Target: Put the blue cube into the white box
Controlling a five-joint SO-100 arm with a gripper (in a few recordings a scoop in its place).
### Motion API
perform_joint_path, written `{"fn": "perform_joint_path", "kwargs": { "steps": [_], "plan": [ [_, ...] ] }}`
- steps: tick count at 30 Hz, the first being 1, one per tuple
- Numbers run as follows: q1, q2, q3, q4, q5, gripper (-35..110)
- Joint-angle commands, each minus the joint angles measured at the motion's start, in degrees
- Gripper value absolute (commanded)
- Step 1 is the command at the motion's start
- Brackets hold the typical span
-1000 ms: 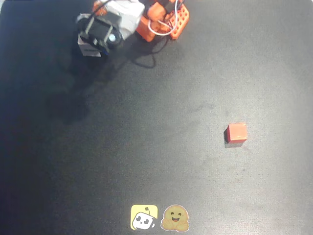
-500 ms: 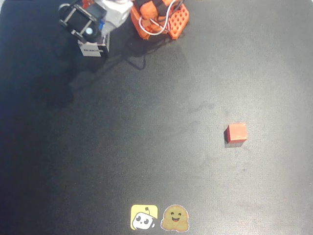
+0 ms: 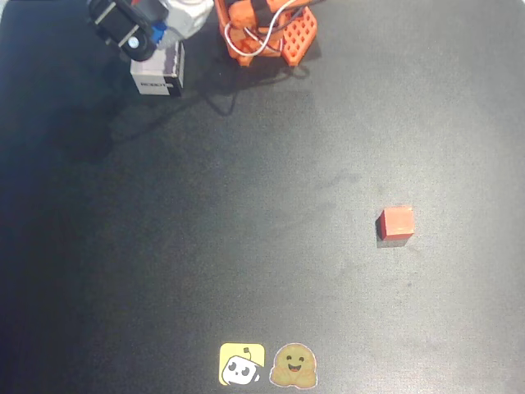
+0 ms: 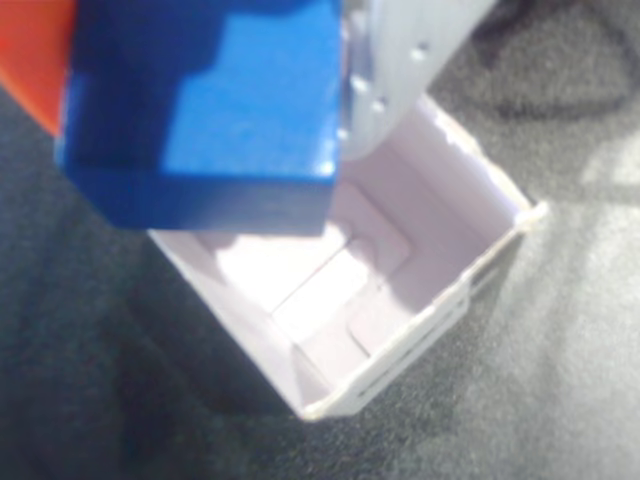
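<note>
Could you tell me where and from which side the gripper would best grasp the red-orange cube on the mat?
Probably from straight above, fingers closing on two opposite side faces. The red-orange cube sits flat on the mat, top face up, its edges nearly square to the overhead view, with open space all round. The gripper would first have to release the blue cube.

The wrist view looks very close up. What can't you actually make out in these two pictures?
- Blue cube, wrist view: its top is cut off by the picture's edge.
- White box, wrist view: the cube covers its far corner.
- White box, overhead view: the arm covers its opening, and the label's print is too small to read.
- Fingers, wrist view: blurred, mostly cut off.
</note>
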Motion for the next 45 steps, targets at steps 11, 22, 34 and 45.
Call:
{"fn": "perform_joint_path", "kwargs": {
  "steps": [11, 22, 34, 45],
  "plan": [
    [-4.8, 5.4, 2.2, -1.1, 1.8, 25],
    [-4.3, 8.7, 3.5, -2.8, 1.2, 0],
    [-28.7, 17.7, 5.4, -6.2, 12.7, 0],
    [-62.5, 15.2, 9.2, -13.3, 27.4, 0]
  ]
}}
